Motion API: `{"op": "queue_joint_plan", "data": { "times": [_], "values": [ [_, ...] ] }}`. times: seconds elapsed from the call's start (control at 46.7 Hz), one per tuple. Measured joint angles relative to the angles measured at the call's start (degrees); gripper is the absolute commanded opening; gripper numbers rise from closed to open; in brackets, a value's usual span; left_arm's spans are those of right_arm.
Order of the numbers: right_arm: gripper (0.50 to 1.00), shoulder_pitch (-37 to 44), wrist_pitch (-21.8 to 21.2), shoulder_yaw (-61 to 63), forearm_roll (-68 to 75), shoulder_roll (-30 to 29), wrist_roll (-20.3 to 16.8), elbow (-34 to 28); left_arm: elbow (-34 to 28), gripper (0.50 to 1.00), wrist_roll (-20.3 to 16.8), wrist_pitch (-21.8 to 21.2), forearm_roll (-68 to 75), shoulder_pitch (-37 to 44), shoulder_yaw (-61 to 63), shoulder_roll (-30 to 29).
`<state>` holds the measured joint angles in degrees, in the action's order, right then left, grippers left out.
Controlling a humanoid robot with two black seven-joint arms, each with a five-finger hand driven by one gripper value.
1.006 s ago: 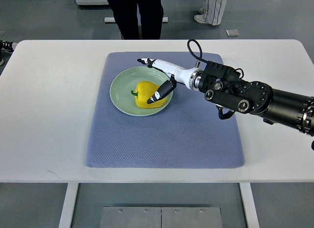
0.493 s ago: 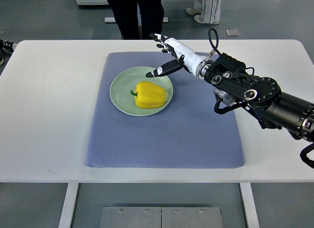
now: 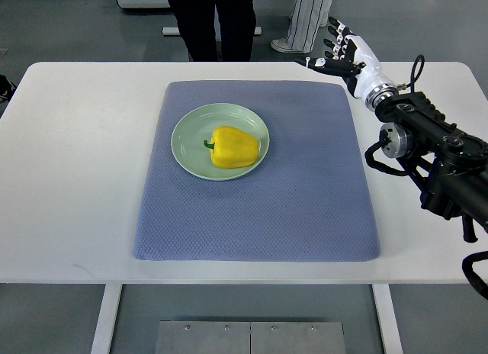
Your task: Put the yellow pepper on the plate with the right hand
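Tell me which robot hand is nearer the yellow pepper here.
Right, by default. The right hand is open, up past the mat's far right corner, well clear of the yellow pepper lying on the plate. The left hand is not in view.

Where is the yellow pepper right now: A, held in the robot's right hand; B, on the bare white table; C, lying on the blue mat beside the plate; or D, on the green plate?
D: the yellow pepper lies on the green plate, while the right hand is up by the table's far edge with fingers spread, holding nothing.
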<state>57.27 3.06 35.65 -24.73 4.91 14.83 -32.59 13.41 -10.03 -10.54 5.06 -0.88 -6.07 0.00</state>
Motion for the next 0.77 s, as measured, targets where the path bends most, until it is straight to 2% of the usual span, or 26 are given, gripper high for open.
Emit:
{"op": "queue_joint_plan", "data": {
  "times": [0.364,0.771],
  "values": [
    [1.000,-5.4,0.0,16.3,-0.1,-0.4,0.4,-0.1,0.0,1.000,0.0,0.0,0.0,0.0,0.0,0.0],
    [1.000,-11.1,-0.1,25.3,0.0,-3.4,0.2,0.1,0.0,1.000,0.0,0.0,0.0,0.0,0.0,0.0]
  ]
}}
